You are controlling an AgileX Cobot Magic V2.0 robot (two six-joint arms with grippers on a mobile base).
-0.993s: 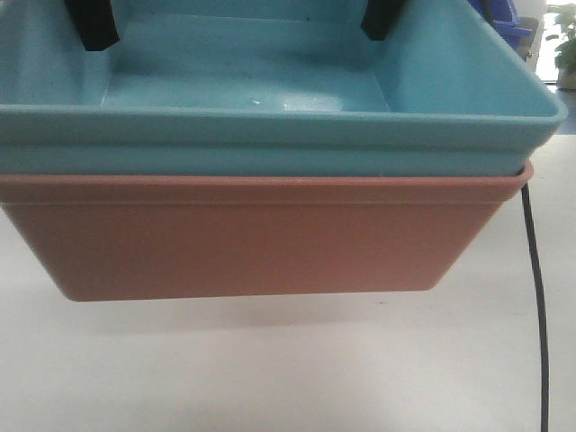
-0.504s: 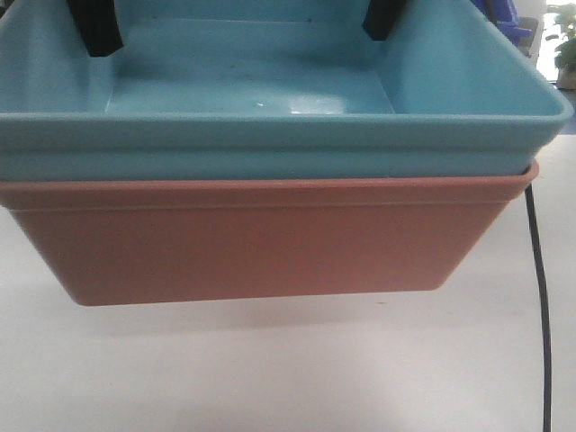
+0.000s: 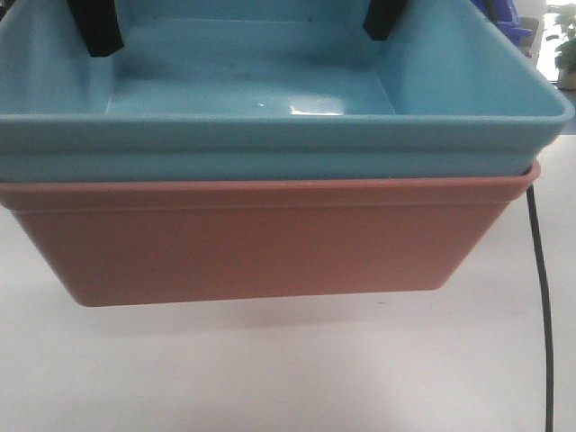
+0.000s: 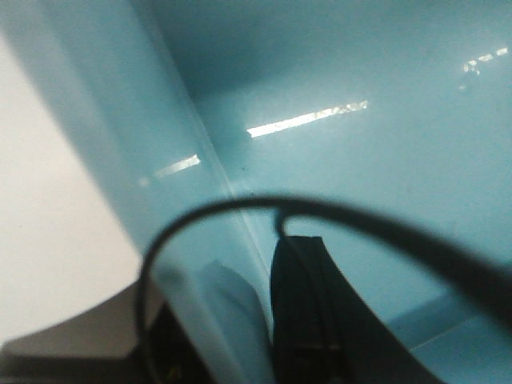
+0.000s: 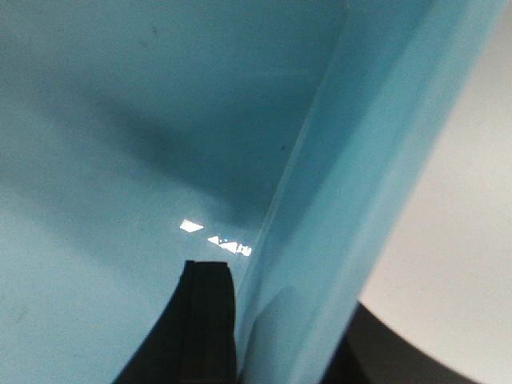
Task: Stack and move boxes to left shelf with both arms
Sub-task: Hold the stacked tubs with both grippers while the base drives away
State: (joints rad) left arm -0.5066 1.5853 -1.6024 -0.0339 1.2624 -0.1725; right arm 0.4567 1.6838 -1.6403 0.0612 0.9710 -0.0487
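blue plastic sat nested in pink: the blue bin [image 3: 270, 135] was dropped inside the pink bin [image 3: 252, 243], and the pair hung clear of the white table [image 3: 270, 378], with a faint shadow beneath. the left claw [image 4: 232, 336] was clamped on the blue bin's left wall, one finger inside and one outside. the right claw [image 5: 288, 336] pinched the right wall likewise. a black cable [image 3: 540, 297] trailed at the right. stacking looked done and the carry was in hand. no shelf was in sight, so the next move would call for both arms swinging left together, level, with an even squeeze.
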